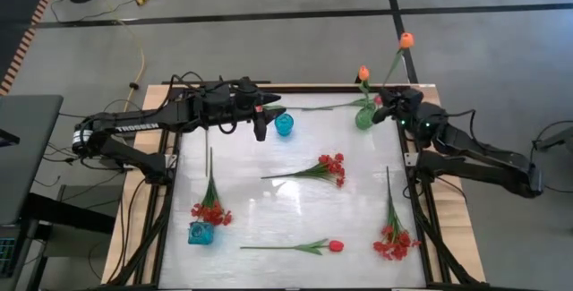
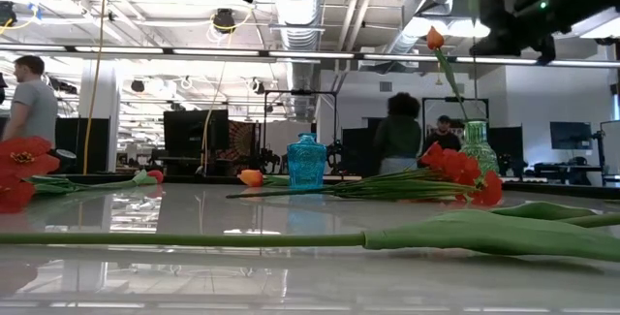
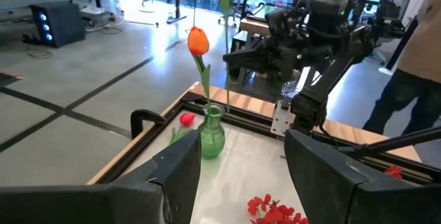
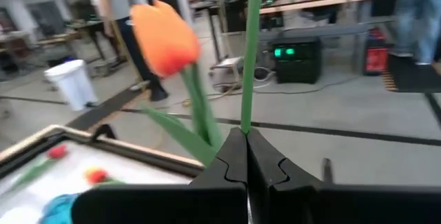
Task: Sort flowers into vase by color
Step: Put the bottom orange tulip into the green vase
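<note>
1. Near edge of the bench (image 1: 269, 228): a red-pink tulip (image 1: 335, 245) lies flat, stem running toward the left. In the low view its green stem crosses the whole foreground.
2. Near left corner: a square blue vase (image 1: 200, 232) with a red spray (image 1: 211, 210) lying just beside it, stem pointing to the far side.
3. Near right: a second red spray (image 1: 395, 240) lies by the right rail, stem pointing to the far side.
4. Mid-bench: a third red spray (image 1: 332, 167) lies flat, stem toward the left.
5. Farther back, left of centre: a round blue vase (image 1: 284, 124) stands upright and apart from the sprays.
6. Left claw (image 1: 260, 130) hangs above the bench just beside the round blue vase; fingers spread, nothing between them. Its wrist view looks across at the green vase.
7. Far side: another flower (image 1: 333, 106) lies flat near the back rail; in the left wrist view its red bud shows beside the green vase.
8. Far right corner: a green glass vase (image 1: 364, 116) stands upright with one orange tulip (image 1: 363, 74) in it.
9. Right claw (image 4: 247, 156) is raised just beside the green vase, fingers pressed together on the stem of a second orange tulip (image 1: 406, 40); the stem stands roughly upright with the bud high above the claw.
10. Beyond the bench, the low view shows people standing in the room.
</note>
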`<act>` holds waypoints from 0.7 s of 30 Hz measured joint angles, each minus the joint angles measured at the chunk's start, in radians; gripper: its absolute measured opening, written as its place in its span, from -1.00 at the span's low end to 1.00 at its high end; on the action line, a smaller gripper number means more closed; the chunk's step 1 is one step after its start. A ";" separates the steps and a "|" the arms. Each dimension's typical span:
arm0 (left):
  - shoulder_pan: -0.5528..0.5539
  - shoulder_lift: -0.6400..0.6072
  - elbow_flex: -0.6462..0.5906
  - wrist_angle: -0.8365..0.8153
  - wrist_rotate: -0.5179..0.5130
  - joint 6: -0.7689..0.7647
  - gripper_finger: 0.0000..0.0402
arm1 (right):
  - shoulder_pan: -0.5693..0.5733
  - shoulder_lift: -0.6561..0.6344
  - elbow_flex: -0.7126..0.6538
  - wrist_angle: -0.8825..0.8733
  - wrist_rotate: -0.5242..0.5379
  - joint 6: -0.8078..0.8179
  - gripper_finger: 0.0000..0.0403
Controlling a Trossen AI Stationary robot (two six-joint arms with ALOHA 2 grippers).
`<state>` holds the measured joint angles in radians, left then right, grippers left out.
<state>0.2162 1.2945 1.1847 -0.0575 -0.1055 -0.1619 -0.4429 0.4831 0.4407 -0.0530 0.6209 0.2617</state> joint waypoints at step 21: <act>0.000 0.000 0.000 -0.005 0.002 -0.007 -0.02 | -0.099 0.009 -0.126 0.205 0.042 -0.036 -0.92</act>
<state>0.2165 1.2949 1.1843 -0.0628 -0.1038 -0.1688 -0.5415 0.4919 0.3143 0.1524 0.6632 0.2253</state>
